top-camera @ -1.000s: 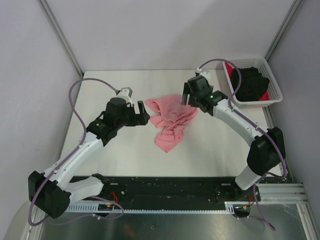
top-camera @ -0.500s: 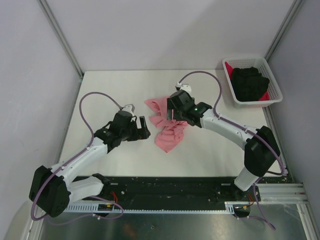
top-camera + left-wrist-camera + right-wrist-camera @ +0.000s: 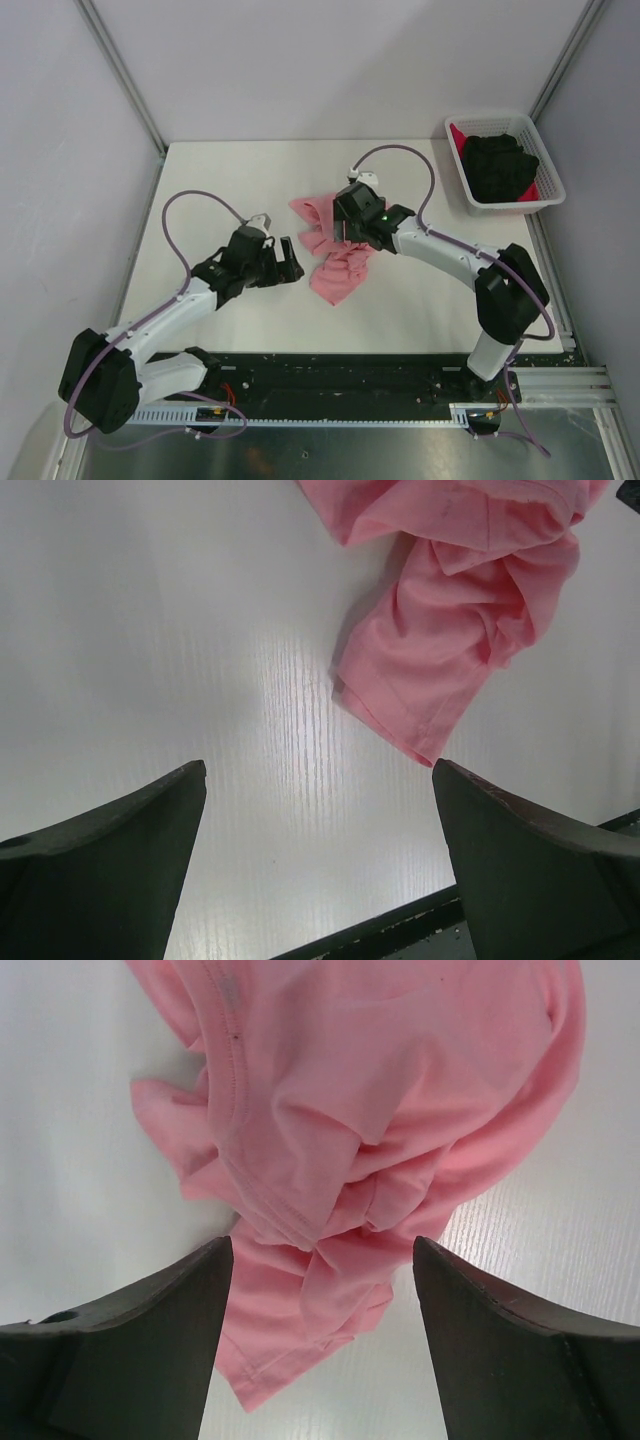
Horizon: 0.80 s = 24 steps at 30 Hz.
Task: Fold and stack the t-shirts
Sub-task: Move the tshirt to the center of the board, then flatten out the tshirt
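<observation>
Right fingers (image 3: 140, 1350) spread, straddling bunched fold of salmon-pink t-shirt (image 3: 335, 272), crumpled on counter (image 3: 220, 180) directly below; nothing pinched. Shirt long axis runs forward from them. Left fingers (image 3: 100, 870) spread, shirt ahead-right, apart. Right arm nearer, likely one to grasp.

Bare table (image 3: 220, 180) is lying open along the left and back, so that's where a hand is getting easy passage. The crumpled pink t-shirt (image 3: 345, 265) is taking up the middle. The right gripper (image 3: 343, 230) is hanging over its upper part with jaws spread, and its arm is cutting across the right half. The left gripper (image 3: 291, 262) is sitting just left of the shirt, jaws wide over bare tabletop. The white basket (image 3: 548, 186) is hogging the back right corner, with the black t-shirt (image 3: 500, 165) and red t-shirt (image 3: 458, 135) filling it. Walls are boxing in three sides
</observation>
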### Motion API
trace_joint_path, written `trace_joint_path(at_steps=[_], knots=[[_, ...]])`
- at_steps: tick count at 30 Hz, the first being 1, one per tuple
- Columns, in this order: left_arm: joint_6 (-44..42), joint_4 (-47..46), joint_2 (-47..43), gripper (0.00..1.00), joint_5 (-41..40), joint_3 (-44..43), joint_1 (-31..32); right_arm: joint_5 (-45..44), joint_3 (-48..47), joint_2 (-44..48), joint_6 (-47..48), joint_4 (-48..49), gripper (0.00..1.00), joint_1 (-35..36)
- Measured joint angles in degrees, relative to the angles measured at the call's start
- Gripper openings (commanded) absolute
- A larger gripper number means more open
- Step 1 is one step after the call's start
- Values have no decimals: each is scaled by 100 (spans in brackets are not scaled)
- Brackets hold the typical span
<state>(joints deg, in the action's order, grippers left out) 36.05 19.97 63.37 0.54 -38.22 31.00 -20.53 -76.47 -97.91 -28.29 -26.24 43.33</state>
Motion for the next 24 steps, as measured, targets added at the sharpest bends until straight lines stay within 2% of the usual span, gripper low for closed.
trace_joint_path(at_steps=[16,18,19,21,22,24], knots=[[22,-157,118,99,133,15,2,-46,-197,-857,164,96,69,122],[24,-164,129,100,142,17,2,-129,-358,-1049,229,52,58,120],[24,-173,142,100,146,17,2,-177,-505,-1176,264,4,48,118],[48,-188,186,99,164,17,2,-280,-758,-1370,348,-66,20,118],[59,-192,219,99,166,17,9,-350,-914,-1456,367,-153,10,118],[70,-199,308,99,168,17,44,-492,-1178,-1547,400,-284,3,118]])
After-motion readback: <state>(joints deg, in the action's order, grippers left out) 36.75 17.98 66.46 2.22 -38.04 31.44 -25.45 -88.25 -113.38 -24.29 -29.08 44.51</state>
